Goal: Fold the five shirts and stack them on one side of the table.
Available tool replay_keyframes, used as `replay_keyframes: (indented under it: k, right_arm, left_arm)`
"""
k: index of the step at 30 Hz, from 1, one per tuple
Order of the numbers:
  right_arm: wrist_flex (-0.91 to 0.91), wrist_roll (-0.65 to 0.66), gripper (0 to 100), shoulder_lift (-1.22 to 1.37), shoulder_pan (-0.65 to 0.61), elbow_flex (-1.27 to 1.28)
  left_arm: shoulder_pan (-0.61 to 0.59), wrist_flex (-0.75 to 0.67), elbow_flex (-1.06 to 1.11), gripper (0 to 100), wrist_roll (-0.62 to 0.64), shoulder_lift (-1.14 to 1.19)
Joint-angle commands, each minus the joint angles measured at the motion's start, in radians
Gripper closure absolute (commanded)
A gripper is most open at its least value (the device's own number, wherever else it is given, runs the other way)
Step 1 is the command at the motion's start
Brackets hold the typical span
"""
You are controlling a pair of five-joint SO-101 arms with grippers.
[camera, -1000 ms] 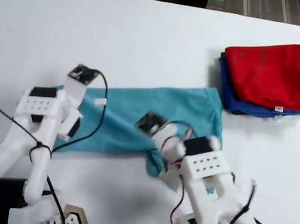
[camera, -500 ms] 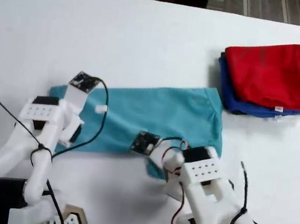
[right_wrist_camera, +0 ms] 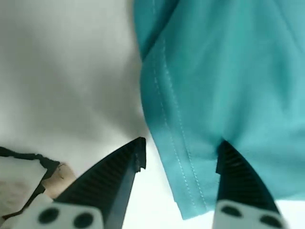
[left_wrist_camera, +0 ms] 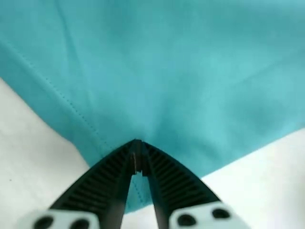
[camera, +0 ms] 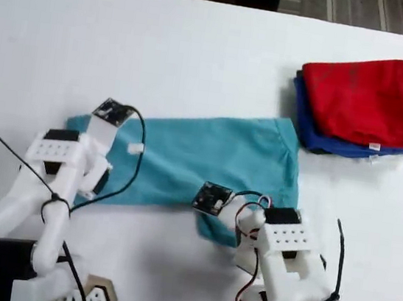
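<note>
A teal shirt [camera: 208,159] lies spread flat across the middle of the white table [camera: 199,54]. My left gripper [left_wrist_camera: 137,160] is shut, pinching the teal shirt [left_wrist_camera: 181,86] near a hemmed edge at its left end. The left arm [camera: 59,158] stands over that end. My right gripper [right_wrist_camera: 181,152] is open and straddles the stitched hem of the teal shirt [right_wrist_camera: 214,86] at its front sleeve. One of its fingertips [right_wrist_camera: 138,150] is over bare table. The right arm [camera: 279,235] is at the shirt's front right corner.
At the back right, a folded red shirt [camera: 364,98] tops a stack with a blue shirt [camera: 315,136] and a darker one beneath. Black cables [camera: 133,164] trail from both arms over the cloth. The arm bases stand along the front edge.
The right arm pulled back toward the front and right, off the middle of the shirt to its front sleeve. The left arm shifted slightly toward the front, then held still.
</note>
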Motion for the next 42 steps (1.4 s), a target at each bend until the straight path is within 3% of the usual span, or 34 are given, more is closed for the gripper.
replay_keyframes:
  k: [1, 14, 19, 27, 34, 42]
  right_arm:
    - [-0.028, 0.009, 75.5, -0.002, 0.008, 0.009]
    - [-0.004, 0.008, 76.7, 0.450, 0.007, -0.207]
    - [0.013, 0.005, 98.5, 0.515, 0.005, -0.262]
    - [0.022, 0.008, 98.1, 0.401, 0.012, -0.273]
    - [0.168, 0.005, 97.9, 0.269, 0.002, -0.305]
    - [0.239, 0.003, 75.5, 0.208, -0.031, -0.324]
  left_arm:
    - [0.009, 0.035, -0.004, 97, 0.011, -0.011]
    - [0.008, 0.063, -0.004, 97, 0.011, -0.018]
    - [0.008, 0.063, -0.004, 97, 0.011, -0.018]
    - [0.008, 0.058, -0.004, 97, 0.005, -0.014]
    - [0.008, 0.054, -0.004, 97, 0.005, -0.012]
    - [0.008, 0.038, -0.004, 97, 0.003, -0.011]
